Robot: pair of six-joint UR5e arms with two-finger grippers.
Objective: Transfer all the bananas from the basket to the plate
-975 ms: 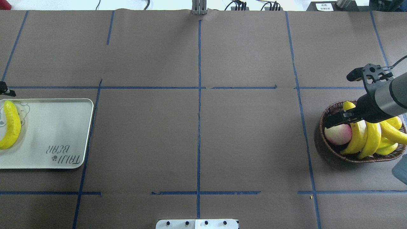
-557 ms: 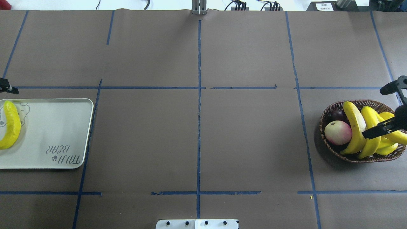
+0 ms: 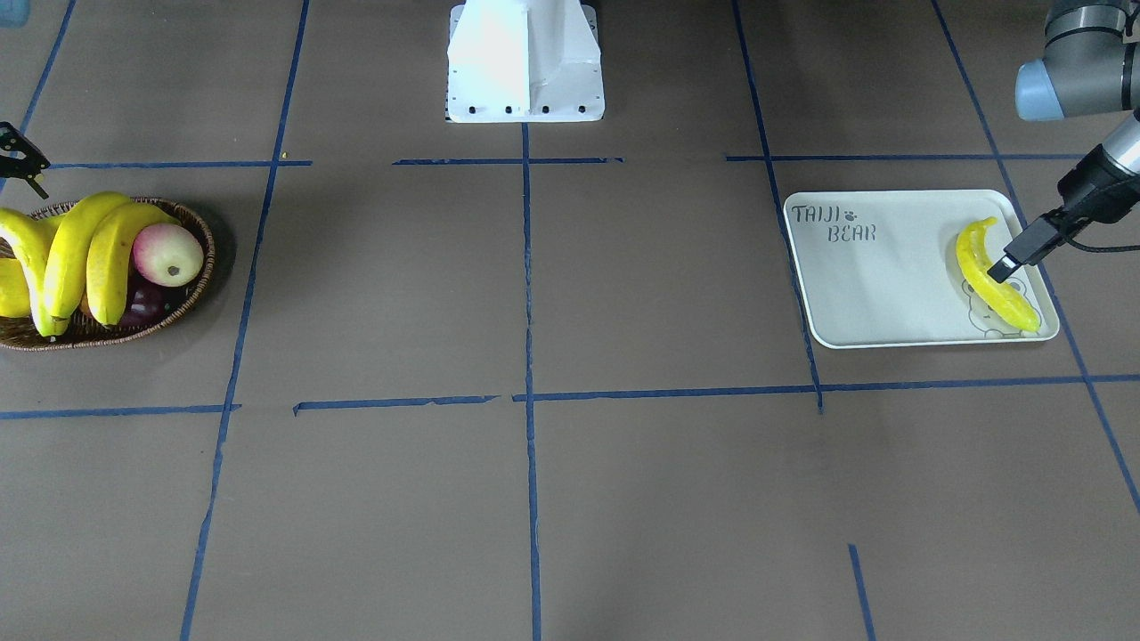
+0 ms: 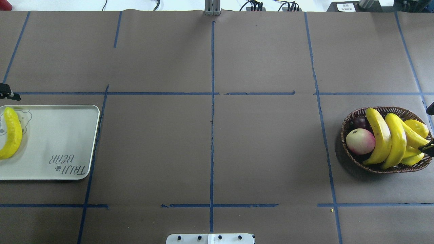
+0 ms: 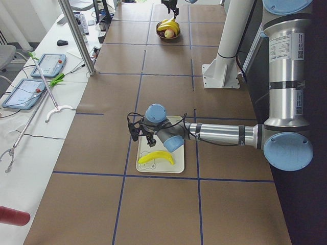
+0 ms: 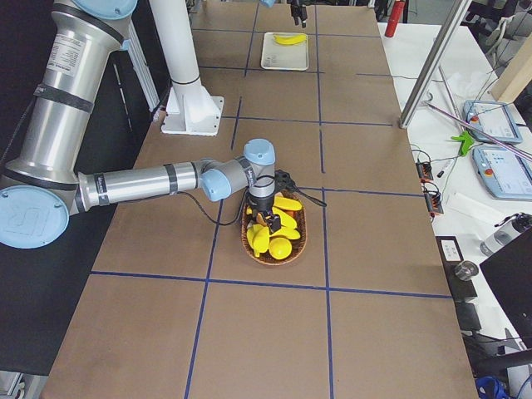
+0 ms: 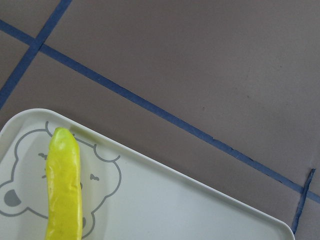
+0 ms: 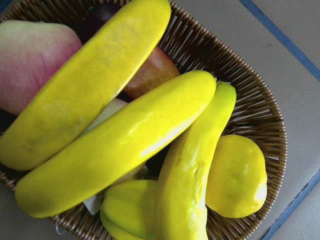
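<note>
tabletop's basket (image 4: 343, 134) now mostly uncovered, right fingers (image 4: 429, 146) still over its edge.

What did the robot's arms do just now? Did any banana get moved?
The right gripper moved across over the basket toward the overhead view's right edge, taking nothing. The three bananas there and the banana on the plate stayed put; the left gripper barely shifted.

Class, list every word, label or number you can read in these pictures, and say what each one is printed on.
"TAIJI BEAR": grey print on the plate.
Sticker on the left arm: too small to read.
Label on the black box at the table's far edge: blurred.
</note>
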